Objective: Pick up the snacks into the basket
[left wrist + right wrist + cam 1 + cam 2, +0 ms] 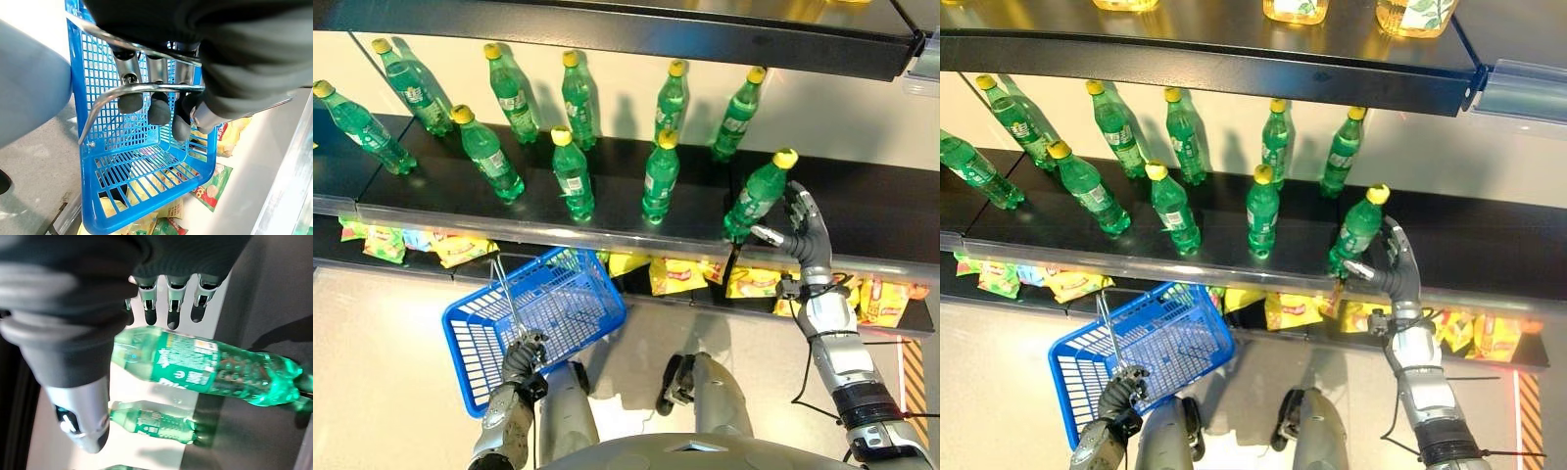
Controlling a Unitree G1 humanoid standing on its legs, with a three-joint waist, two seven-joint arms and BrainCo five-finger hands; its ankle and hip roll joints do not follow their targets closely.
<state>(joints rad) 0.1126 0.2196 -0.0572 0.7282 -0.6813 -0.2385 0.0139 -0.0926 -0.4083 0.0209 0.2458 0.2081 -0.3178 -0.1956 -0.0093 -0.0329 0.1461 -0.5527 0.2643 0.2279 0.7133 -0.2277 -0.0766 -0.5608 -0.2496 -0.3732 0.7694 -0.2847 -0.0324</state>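
Yellow snack packets (677,275) lie in a row on the low shelf under the bottle shelf. A blue mesh basket (475,343) hangs in front of that shelf at the lower left. My left hand (521,360) is shut on its metal handle (112,95), with the fingers (159,105) curled round the wire. My right hand (806,235) is up at the bottle shelf's front right, open. Its fingers (171,308) and thumb (83,421) stand on either side of a green bottle (759,194) with a yellow cap, without gripping it.
Several more green bottles (572,174) stand on the dark shelf (460,211), whose clear front lip runs above the snacks. More snack packets (374,240) lie at the far left and far right (886,299). Pale floor lies below the basket.
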